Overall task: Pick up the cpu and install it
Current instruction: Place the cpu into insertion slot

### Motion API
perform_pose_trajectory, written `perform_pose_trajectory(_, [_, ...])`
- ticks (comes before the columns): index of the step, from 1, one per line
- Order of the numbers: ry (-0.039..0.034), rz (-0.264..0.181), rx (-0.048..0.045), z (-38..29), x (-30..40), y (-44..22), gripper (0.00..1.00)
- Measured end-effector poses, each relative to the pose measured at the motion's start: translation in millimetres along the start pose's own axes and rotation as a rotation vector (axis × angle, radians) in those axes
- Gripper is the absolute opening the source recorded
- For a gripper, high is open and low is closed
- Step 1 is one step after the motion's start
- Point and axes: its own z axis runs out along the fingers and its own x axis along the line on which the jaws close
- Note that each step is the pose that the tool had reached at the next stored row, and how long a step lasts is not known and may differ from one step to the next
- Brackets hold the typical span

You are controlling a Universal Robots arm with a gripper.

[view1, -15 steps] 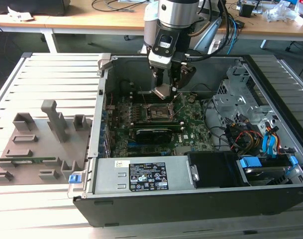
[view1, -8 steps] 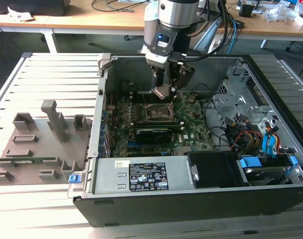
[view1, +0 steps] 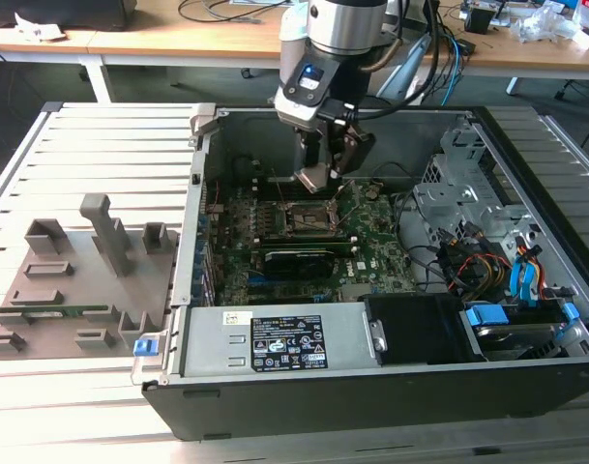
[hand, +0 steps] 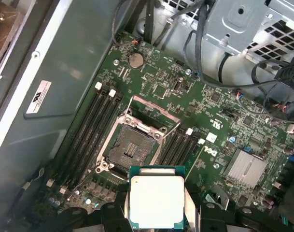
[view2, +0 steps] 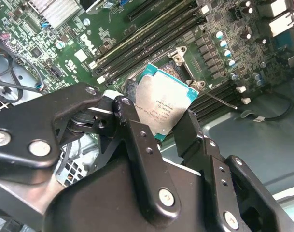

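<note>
Black fingers (view2: 137, 140) pinch the cpu (view2: 163, 104) between them, above the socket (hand: 132, 149).

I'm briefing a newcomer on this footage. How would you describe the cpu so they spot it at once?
Look inside the open computer case, over its green motherboard. There the gripper holds the cpu by two edges, near the dark socket. It is a flat square with a silvery top and thin teal rim, unlike the socket's framed recess.

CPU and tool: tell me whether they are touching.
Touching. In the second wrist view the tool has its two fingers clamped on opposite edges of the cpu, with no gap showing at either edge.
</note>
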Motion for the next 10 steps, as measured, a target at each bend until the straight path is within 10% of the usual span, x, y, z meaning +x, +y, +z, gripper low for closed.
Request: perform_pose_trajectory(10, [-0.0005,0.098,0.0044,0.0,0.0,0.0,0.54])
